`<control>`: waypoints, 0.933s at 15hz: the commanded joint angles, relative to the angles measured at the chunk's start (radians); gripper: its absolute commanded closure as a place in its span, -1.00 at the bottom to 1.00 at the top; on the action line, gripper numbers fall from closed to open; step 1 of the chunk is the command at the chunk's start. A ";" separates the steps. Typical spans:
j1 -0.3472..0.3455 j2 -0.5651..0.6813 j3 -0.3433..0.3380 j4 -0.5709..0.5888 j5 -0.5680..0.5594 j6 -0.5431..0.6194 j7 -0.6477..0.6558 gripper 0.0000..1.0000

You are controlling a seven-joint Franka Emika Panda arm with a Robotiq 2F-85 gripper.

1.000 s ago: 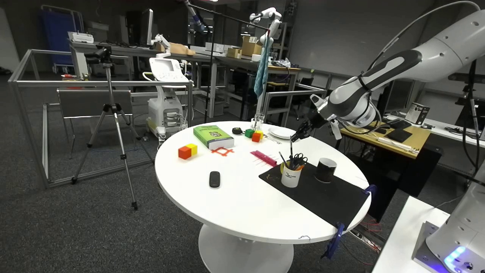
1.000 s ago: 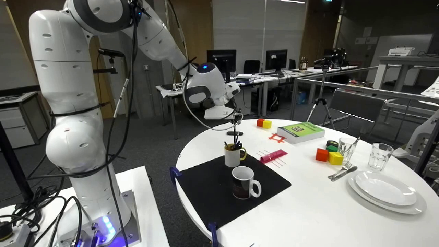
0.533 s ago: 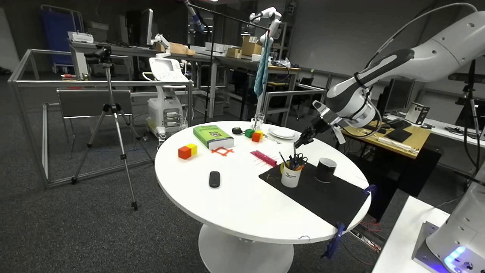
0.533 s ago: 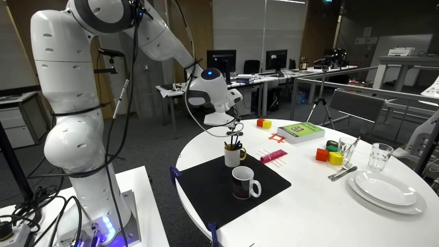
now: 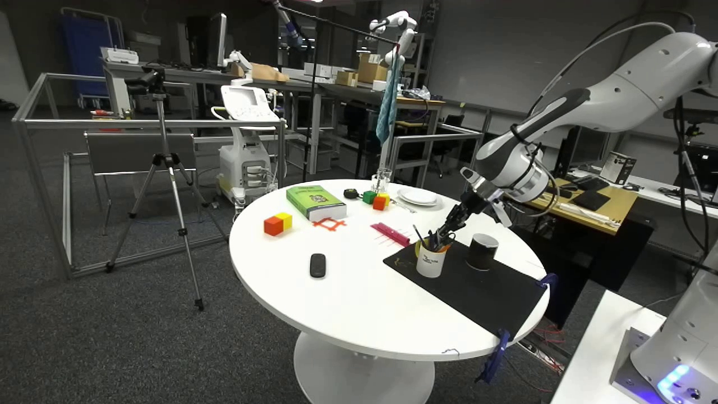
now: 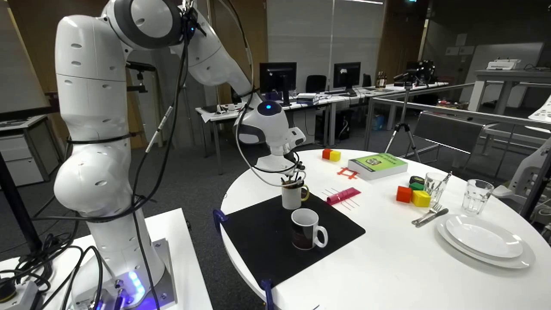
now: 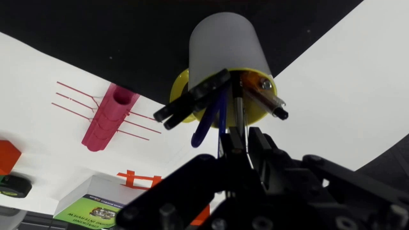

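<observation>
"Fingers (image 7: 235, 143) narrow or wide?"

"Narrow — pinched on a slim, silver-shafted pen (image 7: 238, 110), as far as the wrist view shows."

"Where does it lie?"

"Straight out from the fingertips, its lower end inside the white mug (image 7: 223, 46) (the tip itself is hidden). Its long axis runs from the mug's mouth up between the fingers, roughly in line with them."

"Crowded in there?"

"Rather — a reddish pen (image 7: 263, 100) leans just beside it."
</observation>
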 commanded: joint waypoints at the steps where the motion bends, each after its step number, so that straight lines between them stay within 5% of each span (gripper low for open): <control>1: -0.012 0.030 -0.011 0.010 -0.022 -0.035 -0.014 0.24; 9: -0.011 0.010 -0.014 0.004 -0.005 -0.016 -0.005 -0.94; 14: -0.013 -0.004 -0.011 0.011 0.004 -0.013 -0.014 -1.00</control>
